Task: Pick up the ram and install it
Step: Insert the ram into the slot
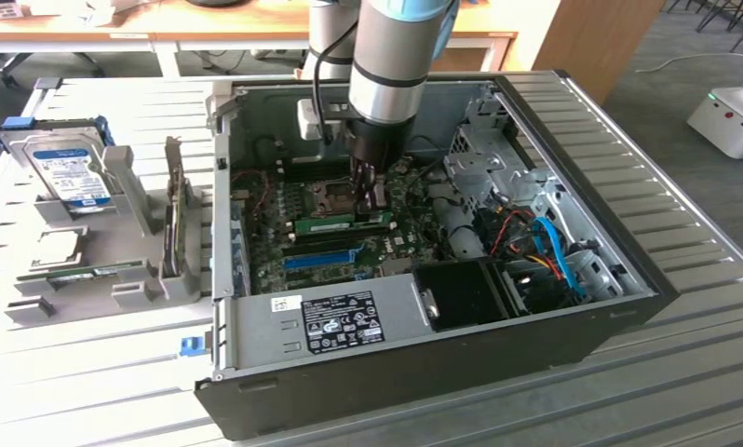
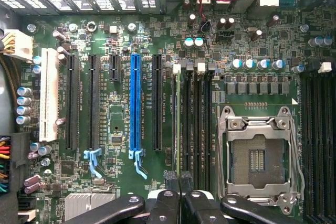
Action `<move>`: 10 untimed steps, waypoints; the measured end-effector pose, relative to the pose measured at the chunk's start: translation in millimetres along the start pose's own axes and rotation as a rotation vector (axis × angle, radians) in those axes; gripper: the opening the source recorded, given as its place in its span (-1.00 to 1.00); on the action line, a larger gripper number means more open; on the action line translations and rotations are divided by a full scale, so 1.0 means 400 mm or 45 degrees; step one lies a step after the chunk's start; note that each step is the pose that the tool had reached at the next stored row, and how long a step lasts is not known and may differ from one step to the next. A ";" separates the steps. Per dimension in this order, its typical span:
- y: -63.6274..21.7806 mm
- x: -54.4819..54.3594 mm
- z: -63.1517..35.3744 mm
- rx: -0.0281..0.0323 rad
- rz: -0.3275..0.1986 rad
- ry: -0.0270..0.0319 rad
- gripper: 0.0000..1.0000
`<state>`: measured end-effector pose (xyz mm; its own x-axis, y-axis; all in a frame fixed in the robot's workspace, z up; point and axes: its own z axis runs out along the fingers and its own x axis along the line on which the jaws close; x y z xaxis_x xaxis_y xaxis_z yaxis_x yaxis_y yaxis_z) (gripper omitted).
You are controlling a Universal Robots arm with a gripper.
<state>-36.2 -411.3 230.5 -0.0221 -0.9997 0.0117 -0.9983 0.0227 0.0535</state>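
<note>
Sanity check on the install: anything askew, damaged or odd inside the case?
Nothing looks damaged or spilled. One oddity: the CPU socket beside the memory slots sits bare, with no processor or cooler on it. The end effector is shut, down by those slots.

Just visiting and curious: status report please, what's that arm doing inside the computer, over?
Gripper shut, low inside the case. Ram standing edge-up on the motherboard, fingertips at one end. Nothing seen blocking it.

Arm (image 1: 390, 56) vertical (jaws pressed together).
</note>
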 end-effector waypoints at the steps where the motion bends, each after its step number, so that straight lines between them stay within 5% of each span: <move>1: 0.000 0.000 0.001 -0.0001 0.000 0.0001 -0.76; 10: 0.000 -0.001 0.002 0.0000 0.000 0.0000 -0.76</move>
<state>-36.3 -411.0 229.9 -0.0222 -0.9997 0.0117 -0.9983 0.0227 0.0535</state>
